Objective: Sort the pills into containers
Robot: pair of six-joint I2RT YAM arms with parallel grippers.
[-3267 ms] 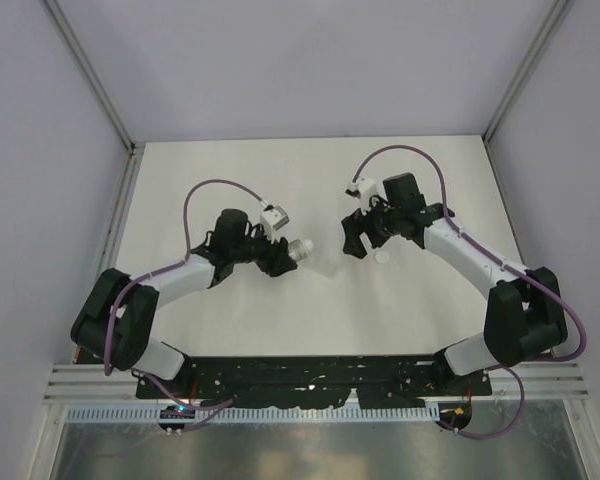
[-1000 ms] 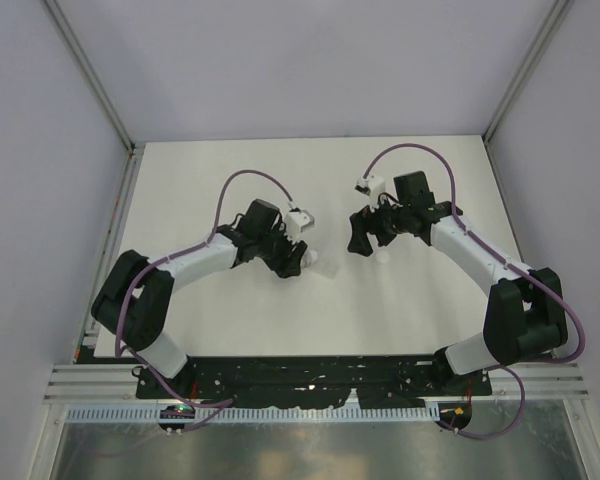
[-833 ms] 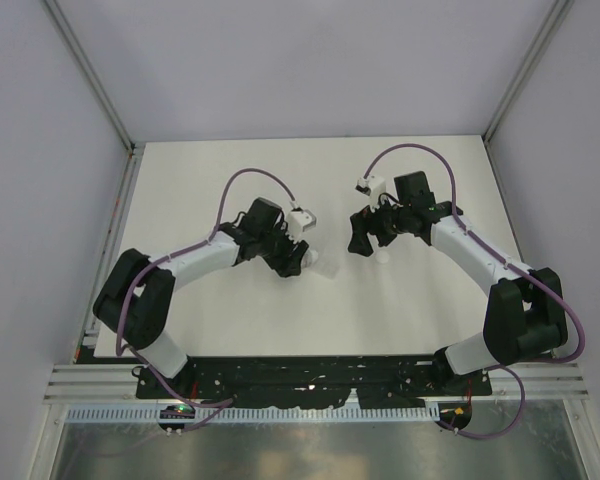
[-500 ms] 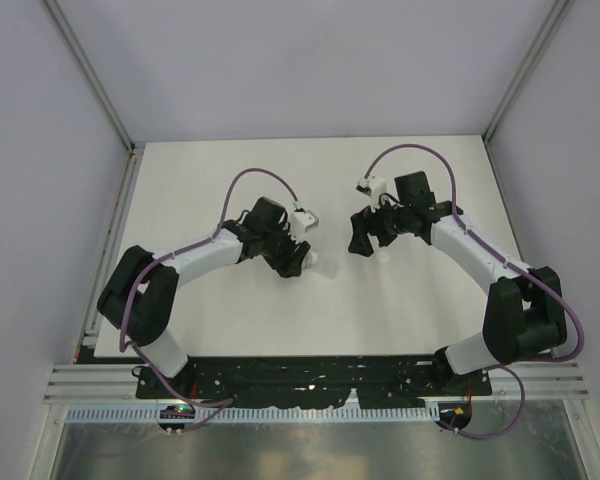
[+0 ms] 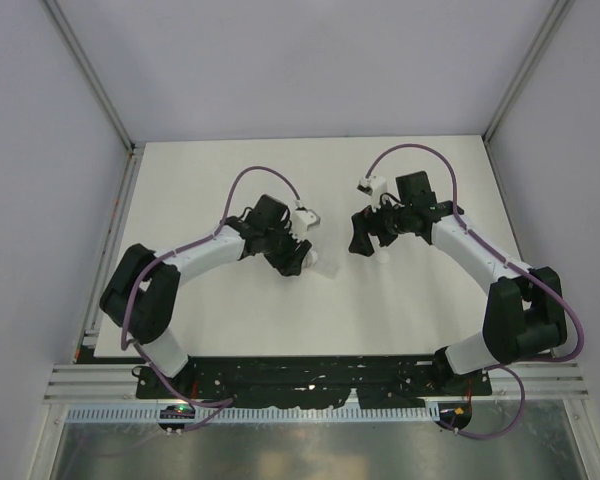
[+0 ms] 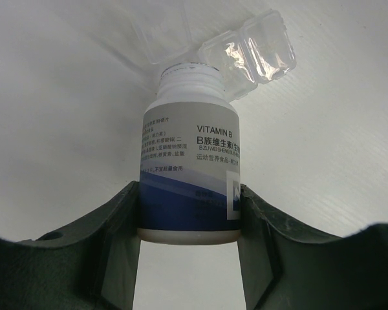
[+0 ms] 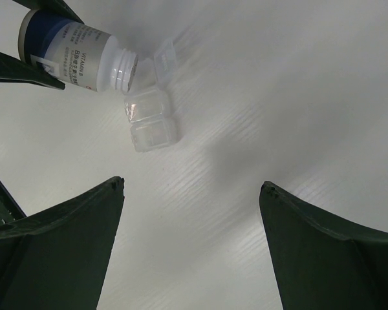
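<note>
The left hand pinches the vitamin B bottle across the lower part of its body, with one dark finger pressed to each side of the blue-and-white label. The bottle is uncapped, its threaded white neck bare, and it is tipped so the open mouth points at the clear pill box. In the right wrist view the mouth sits just beside the box's raised lid and its nearest compartment; whether it touches them cannot be told. In the left wrist view the neck overlaps the box's edge, and two square compartments show just past it to the right.

The box lies flat on the white bench, about midway between the left and right edges and a little nearer the near edge than the far one; the bottle is held just on its left-edge side. The pills are too small to make out in either the bottle or the box; one compartment looks cloudier than its neighbour, but what is in it cannot be told.

The right hand is spread wide and grips nothing; its two fingers hang over bare bench, with the box and the bottle mouth beyond their tips. From above it sits near the box, on the side toward the right edge and slightly farther from the near edge, apart from the left hand.
</note>
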